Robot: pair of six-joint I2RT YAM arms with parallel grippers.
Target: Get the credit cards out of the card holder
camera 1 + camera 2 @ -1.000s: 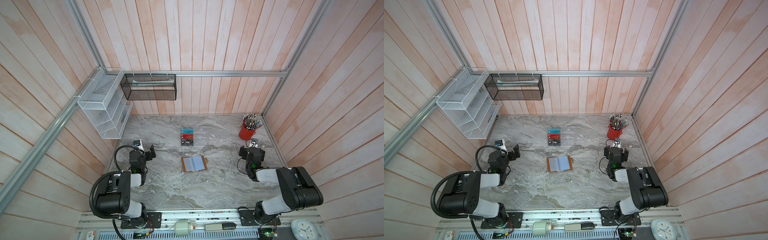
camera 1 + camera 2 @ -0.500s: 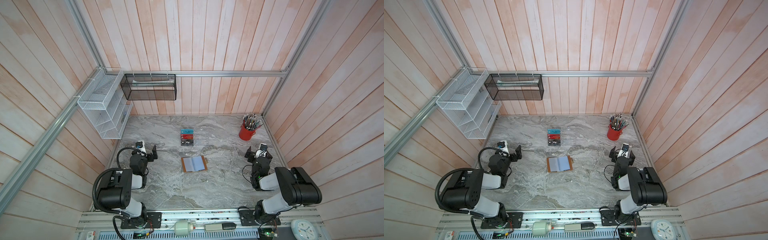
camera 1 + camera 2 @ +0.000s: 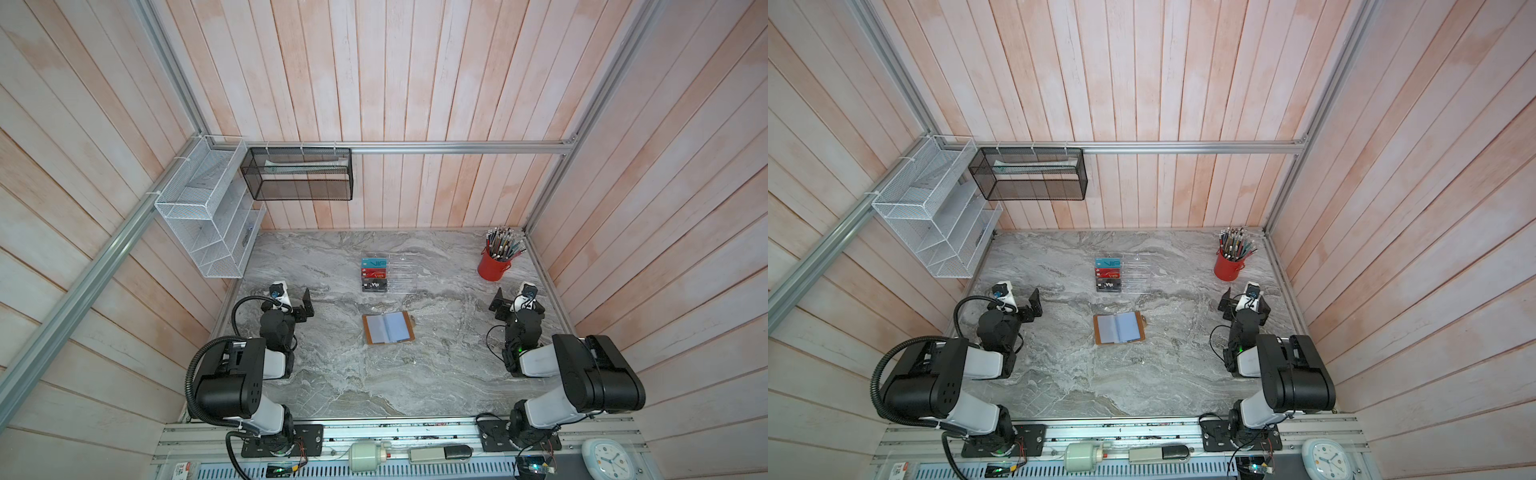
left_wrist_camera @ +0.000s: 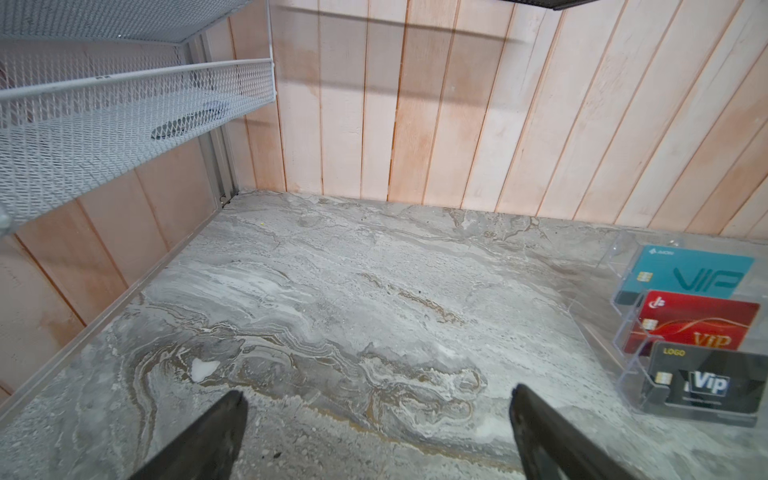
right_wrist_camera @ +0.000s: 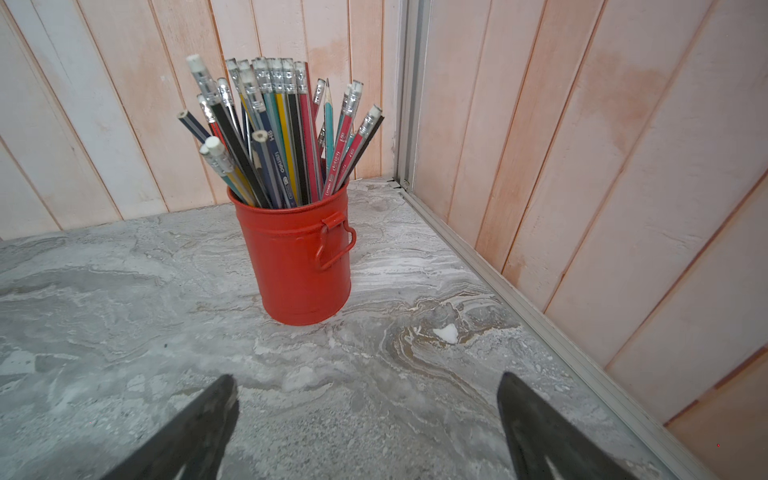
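**Card holder open mid-table, both grippers wide and well clear**

We see the card holder lying open and flat at the middle of the marble table, its inner pages facing up. We cannot tell whether any page holds a card. Just beyond it, toward the back wall, three credit cards stand in a clear acrylic rack: teal at the back, red in the middle, black in front. The left gripper sits well apart on the card holder's left, jaws spread wide over bare marble, holding nothing. The right gripper sits well apart on the other side, equally wide and empty, facing the red pencil cup.
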